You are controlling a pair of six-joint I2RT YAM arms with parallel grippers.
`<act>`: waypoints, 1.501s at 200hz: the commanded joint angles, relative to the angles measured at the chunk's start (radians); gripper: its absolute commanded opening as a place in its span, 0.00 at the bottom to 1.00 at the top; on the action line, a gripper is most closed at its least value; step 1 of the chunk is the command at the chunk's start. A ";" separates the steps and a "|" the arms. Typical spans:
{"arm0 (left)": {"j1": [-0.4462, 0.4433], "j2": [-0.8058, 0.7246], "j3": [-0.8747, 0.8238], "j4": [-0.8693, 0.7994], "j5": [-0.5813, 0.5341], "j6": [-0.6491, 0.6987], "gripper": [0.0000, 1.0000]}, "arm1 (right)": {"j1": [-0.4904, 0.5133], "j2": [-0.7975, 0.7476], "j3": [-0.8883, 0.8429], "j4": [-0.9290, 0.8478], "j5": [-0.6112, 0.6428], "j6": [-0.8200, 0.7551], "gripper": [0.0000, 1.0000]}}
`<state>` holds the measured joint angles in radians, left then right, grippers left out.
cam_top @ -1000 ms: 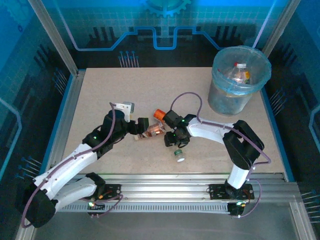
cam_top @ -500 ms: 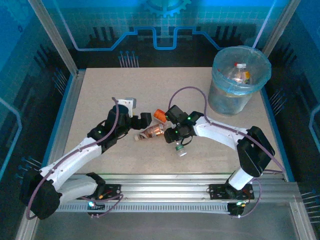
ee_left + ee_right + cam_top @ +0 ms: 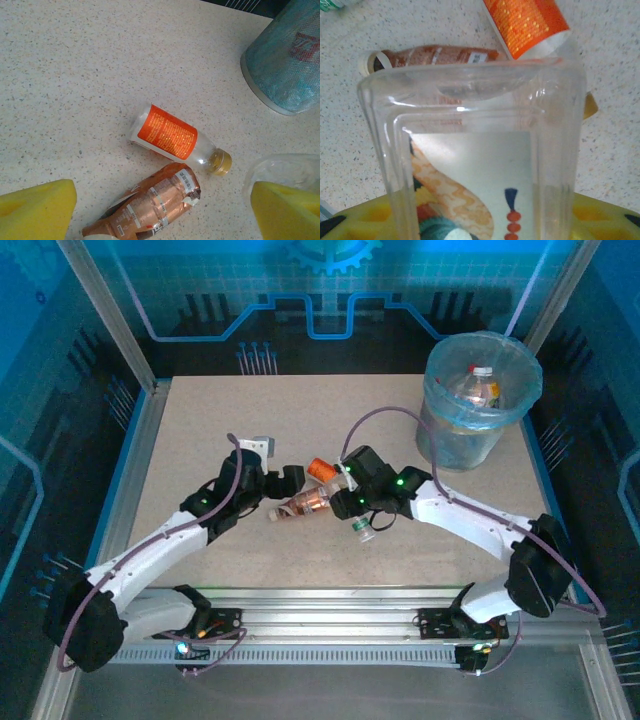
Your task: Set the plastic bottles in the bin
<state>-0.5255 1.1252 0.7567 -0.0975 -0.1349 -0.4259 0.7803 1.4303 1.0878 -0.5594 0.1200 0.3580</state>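
We find the left gripper (image 3: pixel 283 492) with fingers spread over a copper-labelled bottle (image 3: pixel 150 207), which lies beside an orange-labelled bottle (image 3: pixel 167 136) on the table (image 3: pixel 220 430). The right gripper (image 3: pixel 357 508) pinches a clear square bottle (image 3: pixel 470 150). The bin (image 3: pixel 455 445) stands at the far right.

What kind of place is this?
Probably a robot lab cell: a table inside an aluminium frame with blue panels, left arm and right arm bolted at its edge.
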 commanded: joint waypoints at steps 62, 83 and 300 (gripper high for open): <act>0.010 0.028 -0.003 0.055 0.009 -0.045 0.91 | 0.014 -0.124 0.052 0.011 0.159 -0.138 0.48; 0.009 0.036 0.011 0.046 0.011 -0.039 0.91 | 0.014 -0.158 0.066 0.024 0.213 -0.175 0.48; 0.012 0.107 0.198 0.038 0.055 0.022 0.91 | -0.149 -0.198 0.366 0.120 0.565 -0.574 0.47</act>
<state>-0.5251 1.1957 0.8608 -0.0776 -0.1268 -0.4389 0.6960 1.1999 1.3567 -0.4892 0.5896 -0.1417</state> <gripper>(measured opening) 0.912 0.535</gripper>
